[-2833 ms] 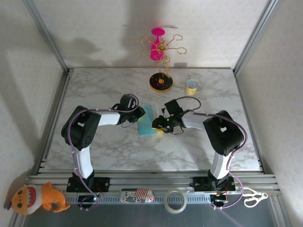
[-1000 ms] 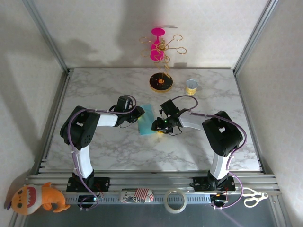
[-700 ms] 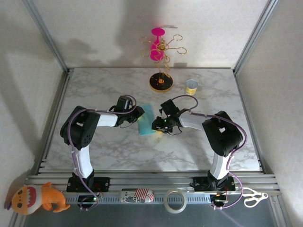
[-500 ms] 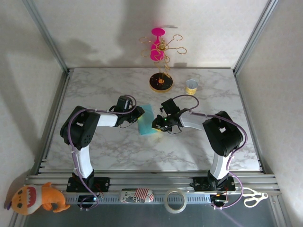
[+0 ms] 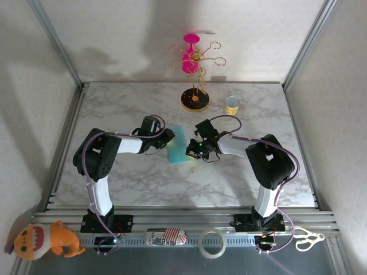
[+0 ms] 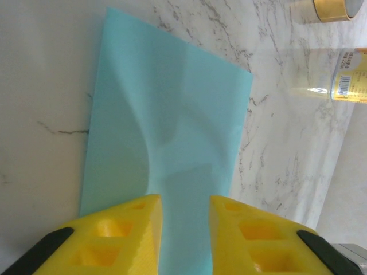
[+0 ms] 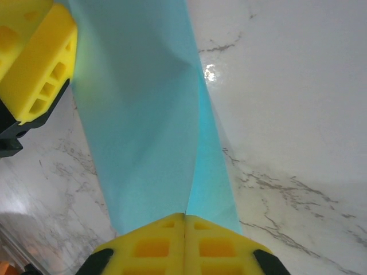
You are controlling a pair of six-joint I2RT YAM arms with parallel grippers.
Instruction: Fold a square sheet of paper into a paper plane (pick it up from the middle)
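Yellow fingers of the right gripper [image 7: 184,217] are pressed flat together, with no gap between them, and they pinch the near edge of the square sheet of paper [image 7: 143,126]. In the right wrist view the teal sheet runs from that pinch toward 12 o'clock. It carries a soft crease, and a brighter second layer shows along its 3 o'clock side.

The left gripper [image 6: 184,197] has its two yellow fingers slightly apart. Teal paper [image 6: 166,114] shows in the gap and spreads out ahead of them, lying rumpled on the marble table [image 6: 46,69].

From above, the sheet [image 5: 179,146] lies near the middle of the table [image 5: 143,183] as a narrow tilted rectangle. The left gripper [image 5: 168,139] is at its 9 o'clock edge and the right gripper [image 5: 191,153] at about 4 o'clock, both touching it.

Toward 12 o'clock from the paper, well apart, is a wire stand [image 5: 195,99] with a round black-and-yellow base and a pink glass [image 5: 190,54] on it. A gold tin [image 5: 231,105] sits at about 2 o'clock.

Along the rail at 6 o'clock lie a plush toy [image 5: 46,239], a roll of tape [image 5: 211,243] and scissors [image 5: 307,239].
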